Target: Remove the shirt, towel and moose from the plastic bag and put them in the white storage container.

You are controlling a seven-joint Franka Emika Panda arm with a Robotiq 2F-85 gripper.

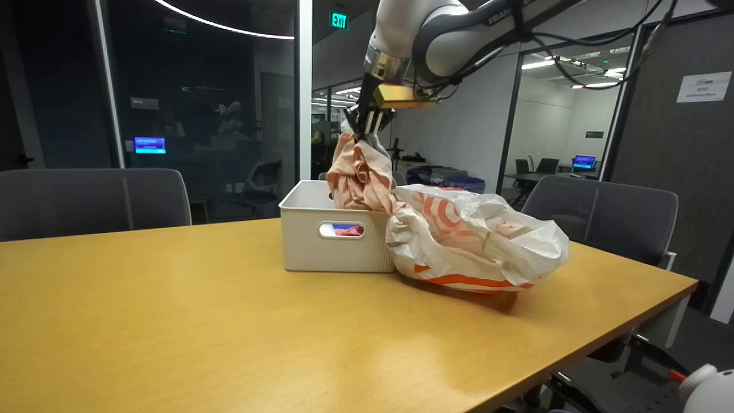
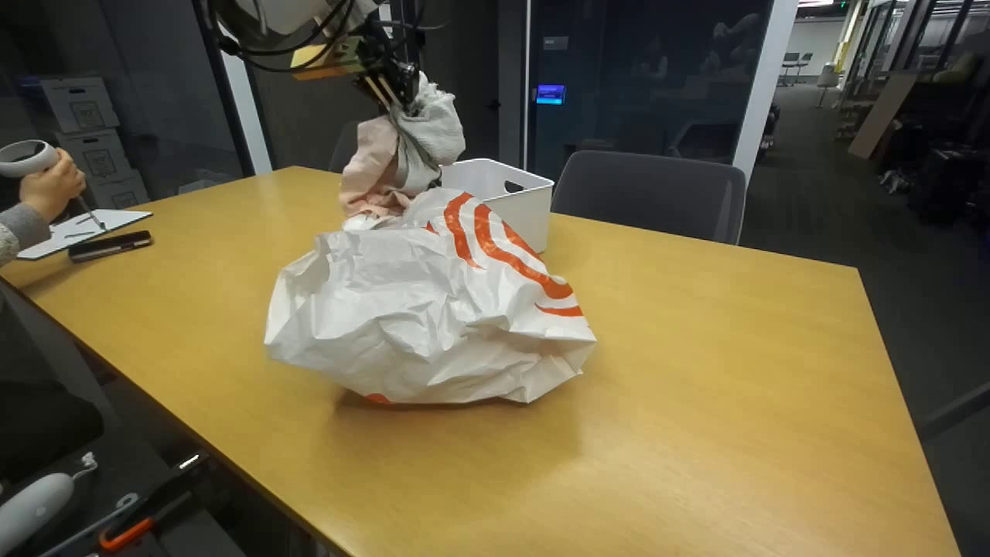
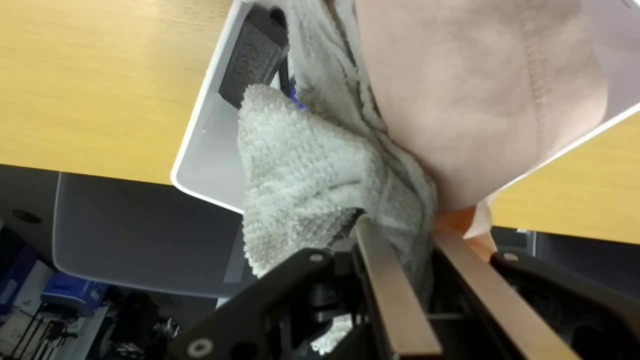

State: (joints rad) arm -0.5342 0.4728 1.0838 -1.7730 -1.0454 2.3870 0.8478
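The fingers (image 3: pixel 397 300) are pinching a pale grey towel (image 3: pixel 305 165) — its terry folds are bunching up between them and spilling out to one side. Alongside it a peach cloth (image 1: pixel 358 178) is hanging in loose folds below the fingers; whether they are gripping this cloth as well, I cannot tell. In the wrist view both fabrics are covering much of the mouth of the white storage container (image 1: pixel 309 252), which is standing on the bench (image 1: pixel 172 310).

The plastic bag (image 2: pixel 433 309) is slumping just beside the container, crumpled, its orange-red print showing in both exterior views. The lower end of the peach cloth is meeting the bag's edge in an exterior view, and I cannot tell whether any of it is lying inside.

Within the container a dark grey block (image 3: pixel 252 57) is lying by one wall, with a slim dark piece (image 3: pixel 284 75) next to it. Something pink (image 1: pixel 348 231) is showing through the oval cut-out in the container's side, too little of it to name.

At the edge of the bench — in an exterior view — a person's hand (image 2: pixel 52 186) is holding a white controller (image 2: pixel 23 158) near a flat dark object (image 2: pixel 110 245).
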